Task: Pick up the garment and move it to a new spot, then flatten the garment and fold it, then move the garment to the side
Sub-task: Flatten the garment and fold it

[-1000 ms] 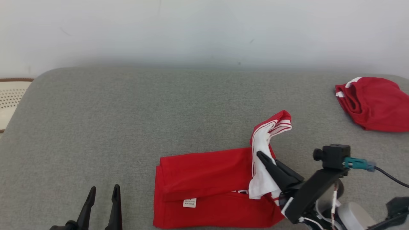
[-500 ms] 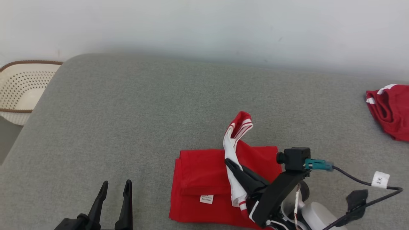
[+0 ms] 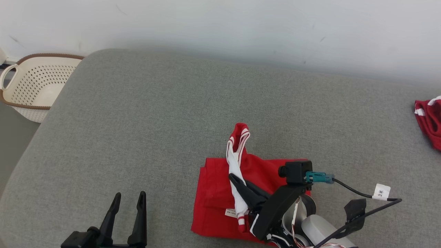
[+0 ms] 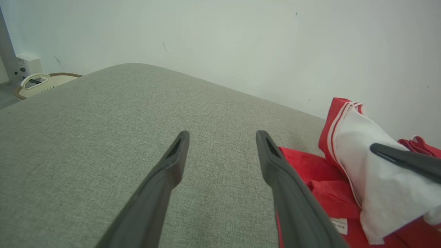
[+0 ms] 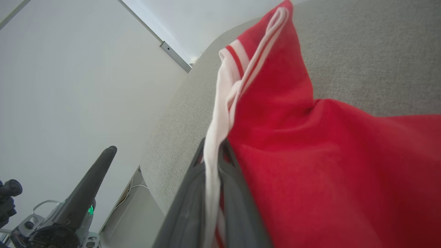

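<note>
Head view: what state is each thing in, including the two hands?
Red garment: folded flat, one white-striped part lifted.
Right hand: shut on that lifted part.
Left hand: open, holding nothing.
Second red garment: crumpled, far right.
Basket: upright beside the cushion.

Support is a grey fabric surface [image 3: 155,120], padded, with a rounded far-left corner and its back edge against a pale wall [image 3: 220,24]. Two items lie on it. A red garment [image 3: 217,193] sits near the front edge, right of centre, folded into a rough rectangle with a white label [image 3: 230,213] facing up; its red-and-white striped part stands up off the fold. A second red garment [image 3: 430,120] lies bunched at the far right, well apart. A perforated cream basket [image 3: 34,86] stands on the floor [image 3: 13,144] just off the left corner.
</note>
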Robot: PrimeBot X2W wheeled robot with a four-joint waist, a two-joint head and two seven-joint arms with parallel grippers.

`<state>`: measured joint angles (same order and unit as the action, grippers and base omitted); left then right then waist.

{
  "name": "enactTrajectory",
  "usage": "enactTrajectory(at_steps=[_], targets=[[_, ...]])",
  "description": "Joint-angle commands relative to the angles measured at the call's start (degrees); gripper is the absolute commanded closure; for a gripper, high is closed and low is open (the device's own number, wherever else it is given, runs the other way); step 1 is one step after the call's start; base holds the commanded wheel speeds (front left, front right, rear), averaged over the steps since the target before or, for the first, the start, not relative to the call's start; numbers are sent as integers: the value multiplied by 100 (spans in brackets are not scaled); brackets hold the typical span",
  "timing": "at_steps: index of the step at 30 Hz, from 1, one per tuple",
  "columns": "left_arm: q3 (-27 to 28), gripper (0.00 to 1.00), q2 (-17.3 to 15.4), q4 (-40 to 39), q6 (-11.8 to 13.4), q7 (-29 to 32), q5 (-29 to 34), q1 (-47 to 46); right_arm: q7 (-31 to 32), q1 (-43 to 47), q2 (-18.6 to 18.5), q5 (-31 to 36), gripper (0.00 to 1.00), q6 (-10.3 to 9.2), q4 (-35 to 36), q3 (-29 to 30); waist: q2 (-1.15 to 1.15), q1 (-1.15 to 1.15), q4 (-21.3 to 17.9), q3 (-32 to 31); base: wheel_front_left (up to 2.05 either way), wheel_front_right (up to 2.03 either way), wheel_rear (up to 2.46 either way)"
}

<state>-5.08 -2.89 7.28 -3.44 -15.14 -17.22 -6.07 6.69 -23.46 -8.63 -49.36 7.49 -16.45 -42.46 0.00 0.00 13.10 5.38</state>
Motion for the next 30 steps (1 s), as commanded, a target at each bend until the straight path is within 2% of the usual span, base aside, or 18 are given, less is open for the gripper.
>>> enactTrajectory(at_steps=[1,2,3,11,18,25,30], targets=[[0,0,-4,24,-3,1,-17,-25,-94,-94,30,21,58,-1,-43,-26,0,0,21,6,0,0,0],[8,0,-3,32,-1,1,-20,-25,-150,-107,59,-29,13,-1,-66,-36,0,0,26,8,0,0,0],[18,0,-4,39,0,1,-20,-22,-194,-118,61,-83,0,-1,-97,-42,0,0,28,9,0,0,0],[173,0,-3,-7,9,1,51,85,-823,-271,-317,-320,0,-1,454,143,0,0,-105,-35,0,0,0],[213,0,-4,-98,26,1,116,153,-1075,-71,-792,20,0,-1,606,591,0,0,-209,-56,0,0,0],[282,0,-4,-181,40,1,160,173,-758,393,-1204,435,0,-1,447,1233,0,0,-303,-32,0,0,0],[362,0,-3,-210,18,1,200,169,-319,716,-1216,621,0,-1,400,1354,0,0,-368,15,0,0,0]])
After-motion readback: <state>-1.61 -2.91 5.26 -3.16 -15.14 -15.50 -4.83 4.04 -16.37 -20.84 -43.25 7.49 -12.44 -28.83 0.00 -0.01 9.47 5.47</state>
